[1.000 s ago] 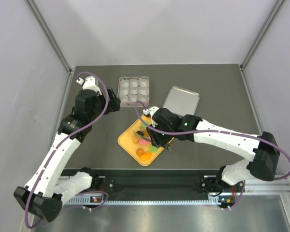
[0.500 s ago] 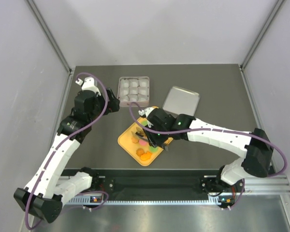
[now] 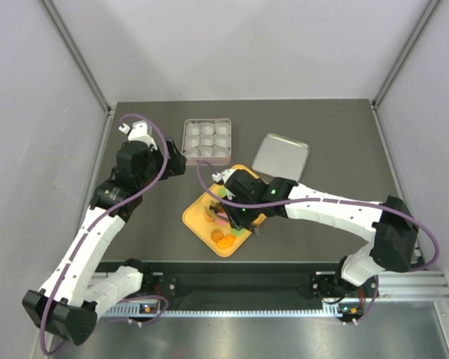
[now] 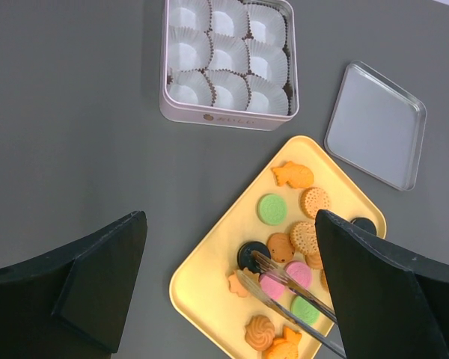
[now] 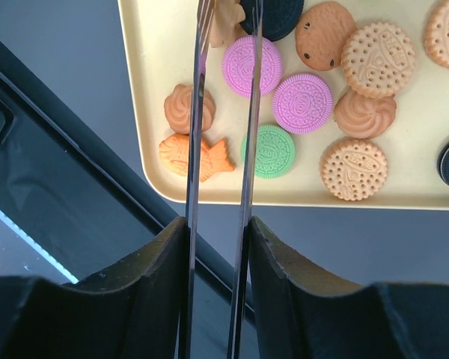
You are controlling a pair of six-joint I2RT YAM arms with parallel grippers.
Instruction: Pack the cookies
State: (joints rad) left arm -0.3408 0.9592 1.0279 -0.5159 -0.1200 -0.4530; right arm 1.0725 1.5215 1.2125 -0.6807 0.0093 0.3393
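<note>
Dark desk [image 3: 344, 127]: right gripper [image 5: 218, 241] clamped on tongs [image 5: 247, 112], tips straddling an orange cookie [image 5: 226, 21]. I'd squeeze gently and lift straight; left gripper [image 4: 232, 250] is wide apart.

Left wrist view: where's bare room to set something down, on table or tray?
Bare table lies left of the tin and the yellow tray, plus a narrower strip between them. On the tray, only the left corner is free. Crowded: its right half, with cookies and tongs; the lid fills the right.

tin [image 4: 228, 67]: top | lid [image 4: 376, 125]: right of tin | cookies [image 4: 303, 237]: on yellow tray [image 4: 209, 273] | tongs [image 4: 269, 268]: tips among cookies
</note>
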